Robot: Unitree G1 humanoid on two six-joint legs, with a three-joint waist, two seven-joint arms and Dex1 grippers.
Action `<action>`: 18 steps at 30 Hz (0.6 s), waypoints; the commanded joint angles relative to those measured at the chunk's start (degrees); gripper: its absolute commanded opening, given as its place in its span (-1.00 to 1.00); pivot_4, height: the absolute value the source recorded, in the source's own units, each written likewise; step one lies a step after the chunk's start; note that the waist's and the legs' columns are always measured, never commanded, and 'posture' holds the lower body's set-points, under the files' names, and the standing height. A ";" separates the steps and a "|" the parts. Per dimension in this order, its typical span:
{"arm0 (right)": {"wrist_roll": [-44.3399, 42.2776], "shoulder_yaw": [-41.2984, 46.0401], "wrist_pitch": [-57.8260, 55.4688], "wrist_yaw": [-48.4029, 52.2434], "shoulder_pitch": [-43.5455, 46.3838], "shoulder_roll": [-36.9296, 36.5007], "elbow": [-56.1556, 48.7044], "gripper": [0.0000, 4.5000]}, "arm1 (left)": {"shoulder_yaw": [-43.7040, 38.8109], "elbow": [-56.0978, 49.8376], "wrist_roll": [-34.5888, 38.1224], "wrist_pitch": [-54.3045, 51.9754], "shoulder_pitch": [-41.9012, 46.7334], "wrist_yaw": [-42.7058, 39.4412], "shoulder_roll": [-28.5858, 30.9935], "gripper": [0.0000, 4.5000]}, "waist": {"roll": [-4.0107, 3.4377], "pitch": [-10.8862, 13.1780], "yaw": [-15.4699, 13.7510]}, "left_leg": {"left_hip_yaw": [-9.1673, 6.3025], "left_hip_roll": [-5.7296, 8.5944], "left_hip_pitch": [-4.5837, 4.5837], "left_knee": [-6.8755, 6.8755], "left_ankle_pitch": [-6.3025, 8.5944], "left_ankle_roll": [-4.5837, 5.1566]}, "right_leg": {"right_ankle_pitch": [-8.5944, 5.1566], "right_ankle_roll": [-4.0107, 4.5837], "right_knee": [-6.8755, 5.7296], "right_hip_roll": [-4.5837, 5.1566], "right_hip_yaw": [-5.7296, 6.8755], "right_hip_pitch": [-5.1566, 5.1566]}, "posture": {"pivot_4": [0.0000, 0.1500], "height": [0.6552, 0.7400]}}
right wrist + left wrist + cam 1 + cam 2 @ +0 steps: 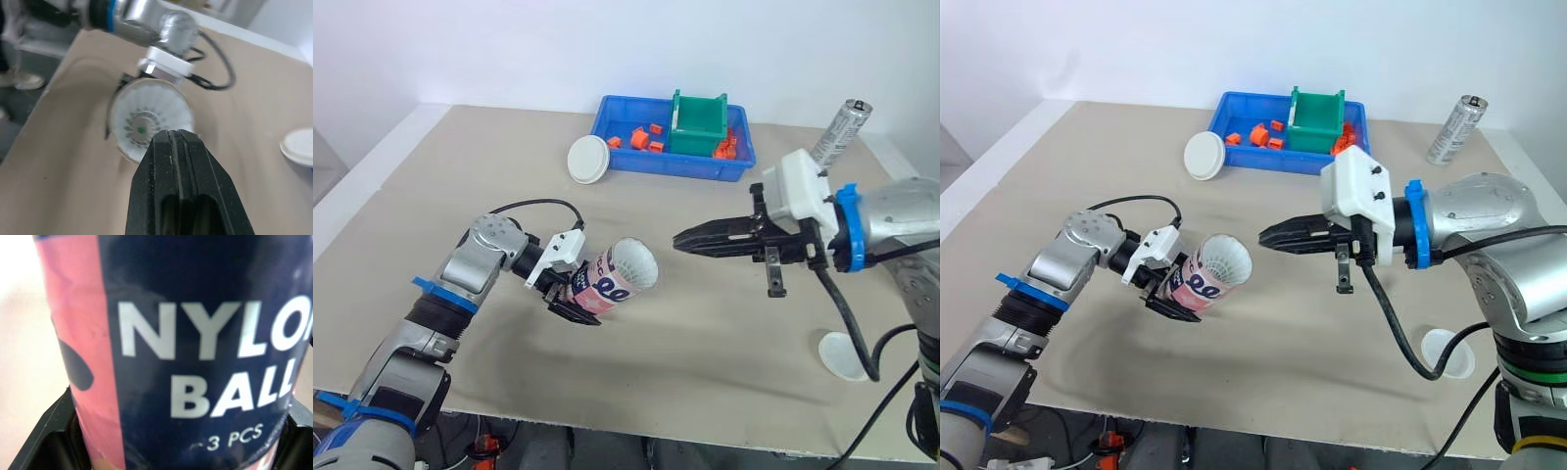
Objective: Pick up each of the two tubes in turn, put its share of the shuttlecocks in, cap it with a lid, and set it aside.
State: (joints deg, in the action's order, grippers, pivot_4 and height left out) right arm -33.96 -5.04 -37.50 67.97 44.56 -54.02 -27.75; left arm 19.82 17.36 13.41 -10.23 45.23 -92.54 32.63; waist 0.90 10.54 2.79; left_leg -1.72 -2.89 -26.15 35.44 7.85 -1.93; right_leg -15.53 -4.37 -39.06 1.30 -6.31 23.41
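1. Grip on the pink and navy tube (617, 276): the left gripper (576, 299) pinches it around its lower body, left of centre in the head view, lifted off the table (460, 196).
2. The tube lies tilted, its open mouth turned toward the right of the frame.
3. A white shuttlecock (146, 120) sits inside that mouth, its skirt facing outward.
4. The right gripper (680, 240) hangs at centre right, its fingers pressed together with nothing between them, tips aimed at the tube's mouth and just apart from it.
5. A silver can (840, 130) stands at the upper right.
6. A blue tray (666, 164) at top centre holds a green bin (697, 122) and orange pieces (641, 137).
7. One white lid (588, 159) leans against the tray's left end; another lid (842, 354) lies at lower right.
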 commanded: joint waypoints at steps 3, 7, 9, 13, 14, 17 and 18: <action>11.94 -12.99 6.73 6.21 9.49 2.23 6.02 -0.96 | -0.55 0.04 0.36 1.39 1.90 0.04 0.15 0.71 | 0.00 0.00 0.03 | -0.01 -0.01 0.00 -0.02 0.00 0.00 | -0.02 0.02 0.00 -0.01 0.02 0.02 | 1.00 0.71; 15.17 -18.41 10.28 12.38 15.03 6.35 13.03 -0.96 | -0.46 0.39 0.24 1.71 2.27 0.04 -0.18 0.71 | 0.00 0.00 -0.01 | 0.03 -0.01 -0.01 0.00 0.00 0.00 | -0.02 0.06 0.00 0.00 0.02 0.05 | 1.00 0.71; 16.51 -20.49 12.34 15.79 16.38 7.61 14.62 -0.96 | -0.51 0.27 0.30 1.72 2.29 0.04 -0.16 0.71 | 0.00 0.00 -0.06 | 0.01 -0.01 -0.04 -0.01 0.00 0.00 | 0.07 -0.13 0.00 -0.01 0.02 0.04 | 1.00 0.71; 18.25 -22.63 13.76 18.83 18.61 11.30 16.74 -0.96 | -0.69 0.07 0.34 1.79 2.06 0.05 -0.01 0.71 | 0.00 0.00 -0.08 | -0.04 0.00 -0.11 -0.03 0.01 -0.02 | 0.04 -0.09 0.00 -0.01 0.03 0.05 | 1.00 0.71; 18.96 -23.23 13.78 18.83 19.40 12.92 17.68 -0.96 | -0.77 0.01 0.31 1.79 1.98 0.05 0.03 0.71 | 0.00 0.00 -0.08 | -0.05 0.01 -0.12 -0.05 0.01 -0.02 | 0.05 -0.07 0.00 -0.01 0.04 0.05 | 1.00 0.71; 21.29 -24.85 13.69 17.88 21.21 17.45 20.63 -0.96 | -0.92 0.09 0.20 1.78 2.02 0.05 -0.02 0.71 | 0.00 0.00 0.04 | -0.07 -0.01 -0.10 -0.06 0.01 -0.02 | 0.04 -0.06 -0.03 -0.05 0.06 0.09 | 1.00 0.71; 21.93 -25.22 13.38 17.43 21.48 18.72 21.15 -0.96 | -0.98 0.16 0.13 1.78 2.06 0.05 -0.09 0.71 | 0.00 0.00 0.01 | -0.08 -0.04 -0.10 -0.06 0.01 -0.02 | 0.04 -0.06 -0.04 -0.07 0.09 0.09 | 1.00 0.71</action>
State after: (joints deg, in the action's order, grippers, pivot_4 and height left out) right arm -12.87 -30.17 -24.45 85.68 64.67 -35.88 -6.60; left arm 20.21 18.27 13.31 -8.88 46.23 -92.57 32.33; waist 0.90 10.55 2.79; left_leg -1.83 -2.96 -26.25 35.40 7.86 -1.95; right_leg -15.49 -4.43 -39.13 1.19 -6.20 23.50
